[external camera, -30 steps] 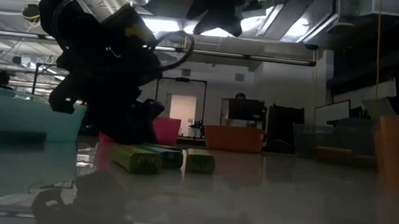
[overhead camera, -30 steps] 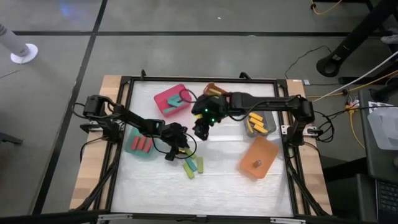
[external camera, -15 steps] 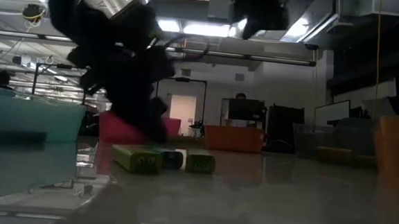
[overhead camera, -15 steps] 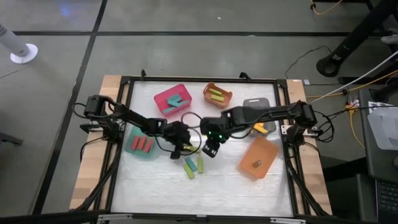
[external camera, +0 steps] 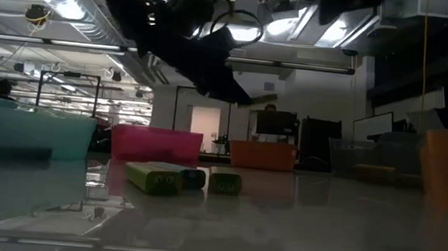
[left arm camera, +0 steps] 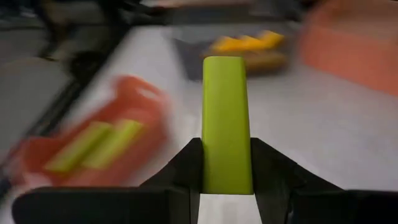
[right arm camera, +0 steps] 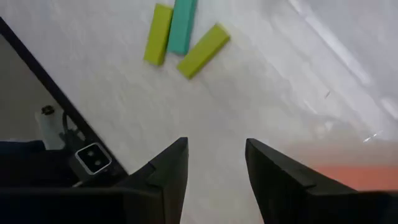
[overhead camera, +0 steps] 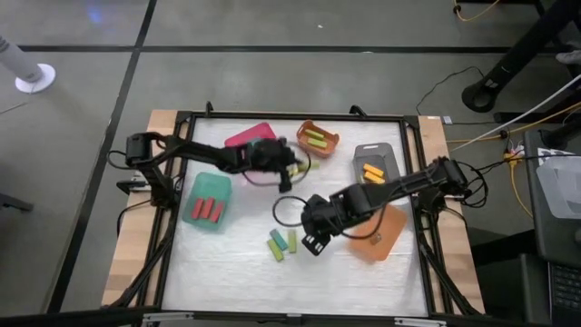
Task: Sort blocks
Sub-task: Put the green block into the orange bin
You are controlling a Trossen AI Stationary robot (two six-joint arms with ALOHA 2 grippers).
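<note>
White tabletop [overhead camera: 236, 272] carries the bins: pink [overhead camera: 243, 136] and small orange [overhead camera: 320, 141] far, grey [overhead camera: 374, 154] far right, teal [overhead camera: 194, 213] left, large orange [overhead camera: 386, 238] right. Left gripper [overhead camera: 295, 166] hangs near the small orange bin, jaws pinching a light green block [left arm camera: 226, 124] end-on; right gripper [overhead camera: 313, 243], jaws spread and empty, hovers beside three loose blocks [overhead camera: 283, 242] mid-table. Blocks look light, rigid, smooth: best pinched across the narrow flat sides.

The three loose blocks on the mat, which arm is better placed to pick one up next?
Probably the right: its open gripper hangs beside the loose blocks, while the left gripper holds a green block near the bins.
</note>
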